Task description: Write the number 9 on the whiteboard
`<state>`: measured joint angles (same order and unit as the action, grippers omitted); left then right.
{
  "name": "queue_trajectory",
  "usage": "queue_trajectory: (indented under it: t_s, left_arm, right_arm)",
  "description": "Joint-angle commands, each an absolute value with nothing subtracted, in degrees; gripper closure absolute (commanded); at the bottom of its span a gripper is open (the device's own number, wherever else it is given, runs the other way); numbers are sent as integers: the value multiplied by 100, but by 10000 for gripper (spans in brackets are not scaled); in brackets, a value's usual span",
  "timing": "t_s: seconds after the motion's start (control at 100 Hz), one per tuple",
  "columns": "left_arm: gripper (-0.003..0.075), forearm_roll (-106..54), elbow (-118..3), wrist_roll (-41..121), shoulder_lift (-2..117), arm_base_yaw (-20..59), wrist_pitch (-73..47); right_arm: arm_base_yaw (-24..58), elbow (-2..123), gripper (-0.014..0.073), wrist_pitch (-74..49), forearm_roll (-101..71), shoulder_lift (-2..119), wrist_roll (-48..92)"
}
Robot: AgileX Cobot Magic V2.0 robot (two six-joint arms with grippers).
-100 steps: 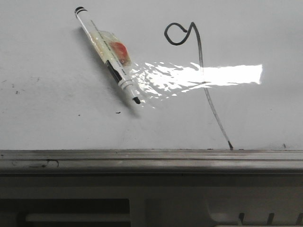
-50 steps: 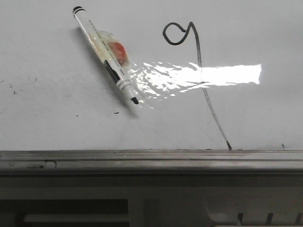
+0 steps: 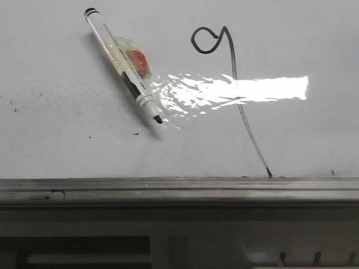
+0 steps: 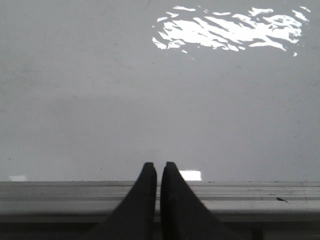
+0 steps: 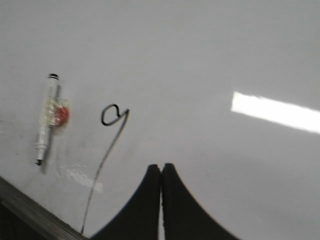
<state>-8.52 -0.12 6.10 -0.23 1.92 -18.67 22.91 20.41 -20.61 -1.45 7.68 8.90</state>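
The number 9 is drawn on the whiteboard as a thin dark line, a small loop at its top and a long tail running down to the grey rail. It also shows in the right wrist view. A white marker with its black tip bare lies flat on the board left of the 9; it shows in the right wrist view too. My left gripper is shut and empty over the rail. My right gripper is shut and empty above the board, right of the 9.
A bright glare patch crosses the 9's tail. Small dark specks dot the board's left part. A grey ledge with slots lies below the rail.
The whole front view has shifted slightly left; the marker and the 9 keep the same places relative to each other. Nothing was picked up or let go.
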Motion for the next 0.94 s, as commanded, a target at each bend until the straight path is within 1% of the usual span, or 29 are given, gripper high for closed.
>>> queue_trajectory:
  t_s: [0.0,0.15,0.24,0.26,0.27,0.33,0.45,0.93]
  left_arm:
    - [739,-926,163,563,-173,185,-1575]
    - [739,-926,163,563,-173,185,-1575]
    - [739,-926,163,563,-173,185,-1575]
    - [739,-926,163,563,-173,185,-1560]
    - [739,-926,163,563,-173,185,-1562]
    - [739,-949,163,563,-173,185,-1566]
    - [739,-949,163,563,-173,185,-1566]
    - [739,-949,163,563,-173,185,-1566]
  right_arm:
    - [1704,1613,659,-1241,0,716,365]
    - [697,425,659,-285,0,275,347]
    - [328,-222,659,-205,0,-177,347]
    - [289,-252,659,-327,0,-215,347]
    - [264,-224,659,-586,0,-191,347]
    - [211,-145,659,-1243,0,-95,347]
    - [210,-194,659,-1889,-35,-167,347]
    - [210,-206,659,-1758,0,-167,347]
